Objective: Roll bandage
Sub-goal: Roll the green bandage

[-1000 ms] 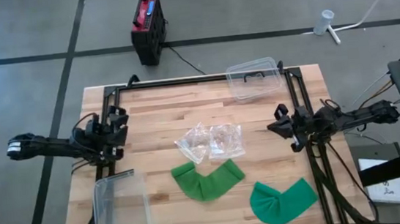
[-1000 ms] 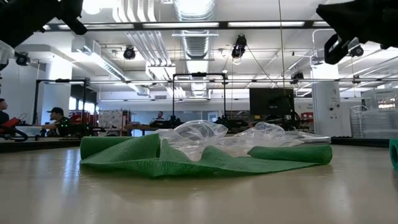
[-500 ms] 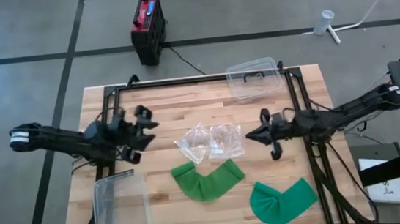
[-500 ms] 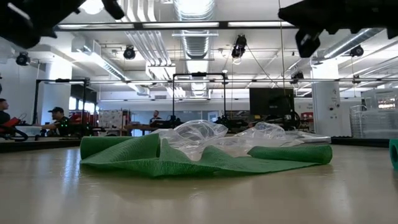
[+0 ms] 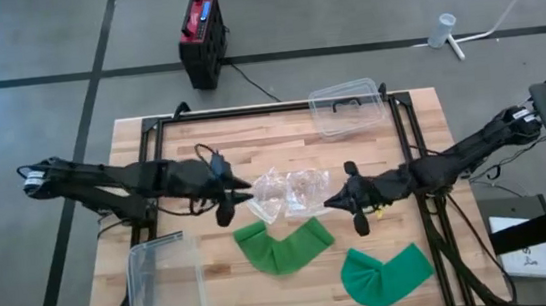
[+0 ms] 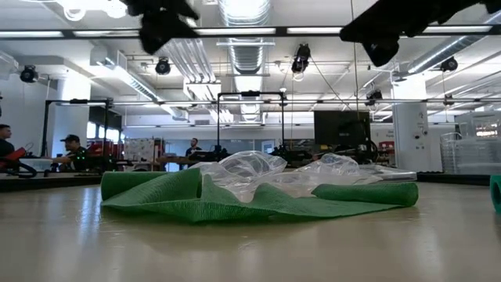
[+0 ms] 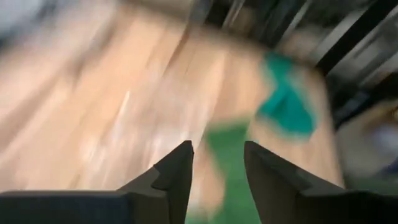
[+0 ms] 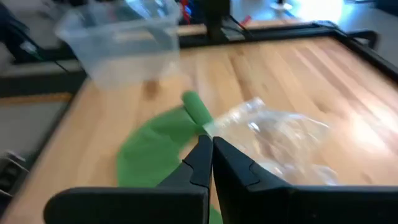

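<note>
A green bandage [image 5: 284, 244] lies flat on the wooden table in a V shape; the right wrist view shows one rolled end [image 8: 196, 109]. A second green bandage [image 5: 385, 273] lies at the near right. Two crumpled clear plastic bags [image 5: 285, 194] rest just beyond the first bandage. My left gripper [image 5: 234, 189] hovers open above the table, left of the bags [image 7: 217, 149]. My right gripper [image 5: 333, 202] hovers shut to the right of the bags [image 8: 208, 143]. Neither gripper touches anything. In the low view both show only as dark shapes at the top.
A clear plastic container [image 5: 349, 105] stands at the far edge of the table, and another [image 5: 165, 284] at the near left corner. A black metal frame [image 5: 269, 110] borders the table. People sit far back in the room [image 6: 70, 153].
Both arms have swung in from the table's left and right edges toward the middle and come down. Each gripper now points at the bags and the green bandage from its own side. The bandages and bags have not moved.
</note>
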Controlling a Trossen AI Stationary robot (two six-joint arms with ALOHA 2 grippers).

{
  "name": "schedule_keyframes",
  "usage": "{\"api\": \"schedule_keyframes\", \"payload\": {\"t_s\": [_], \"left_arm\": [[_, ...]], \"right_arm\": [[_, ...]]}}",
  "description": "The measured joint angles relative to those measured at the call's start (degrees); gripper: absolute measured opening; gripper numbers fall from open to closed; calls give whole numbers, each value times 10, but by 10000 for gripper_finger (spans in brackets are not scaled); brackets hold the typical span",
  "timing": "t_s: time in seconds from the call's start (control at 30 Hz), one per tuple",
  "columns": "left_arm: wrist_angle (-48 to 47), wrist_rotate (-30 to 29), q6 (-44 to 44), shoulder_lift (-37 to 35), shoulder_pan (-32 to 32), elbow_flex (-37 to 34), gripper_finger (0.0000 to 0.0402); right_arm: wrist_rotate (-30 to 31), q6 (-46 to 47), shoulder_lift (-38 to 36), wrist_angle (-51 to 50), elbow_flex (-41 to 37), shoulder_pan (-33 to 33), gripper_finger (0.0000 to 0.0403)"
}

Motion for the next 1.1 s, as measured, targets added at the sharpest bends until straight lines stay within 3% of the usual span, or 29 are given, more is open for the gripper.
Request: {"api": "schedule_keyframes", "payload": {"t_s": [0.07,0.17,0.33,0.57,0.8,1.1], "left_arm": [[-119,-5,-47,29,-22,47,126],[-178,-5,-98,62,-52,77,120],[-177,-5,-127,105,-76,74,130],[-170,-37,-122,151,-81,30,188],[-124,-114,-86,199,-78,21,236],[-110,-73,-65,243,-72,66,231]], "right_arm": [[43,0,-4,-19,4,20,7],[89,6,-5,-29,5,41,7],[104,21,11,-28,4,62,7],[104,17,46,-28,4,72,17],[105,-100,57,-4,3,64,41],[180,-150,38,5,3,60,36]]}}
